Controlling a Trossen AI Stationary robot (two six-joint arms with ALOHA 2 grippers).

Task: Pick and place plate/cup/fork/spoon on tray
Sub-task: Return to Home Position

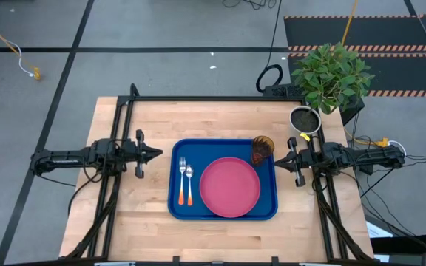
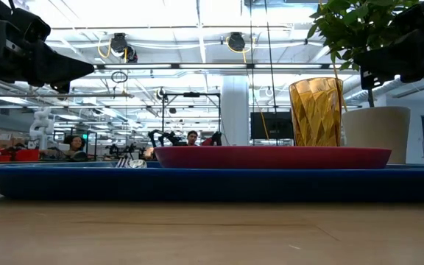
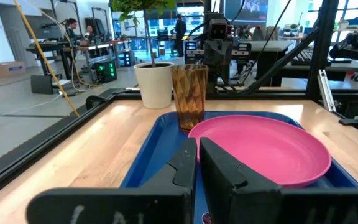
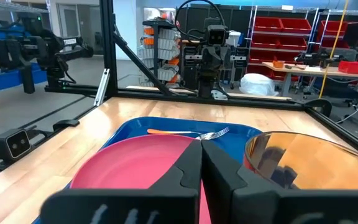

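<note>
The blue tray (image 1: 174, 207) lies in the middle of the table. On it rest the pink plate (image 1: 229, 187), the amber cup (image 1: 262, 150) upright at the far right corner, and the fork (image 1: 181, 181) and spoon (image 1: 189, 182) side by side at the left, handles toward the near edge. My left gripper (image 1: 158, 154) is shut and empty, just left of the tray. My right gripper (image 1: 278, 157) is shut and empty, just right of the cup. The cup (image 3: 189, 93) and plate (image 3: 266, 146) also show in the left wrist view.
A white pot (image 1: 305, 120) with a green plant (image 1: 331, 74) stands at the table's far right corner, behind my right arm. A black frame (image 1: 198, 98) runs along the table's far edge and sides. Bare wood lies near the front edge.
</note>
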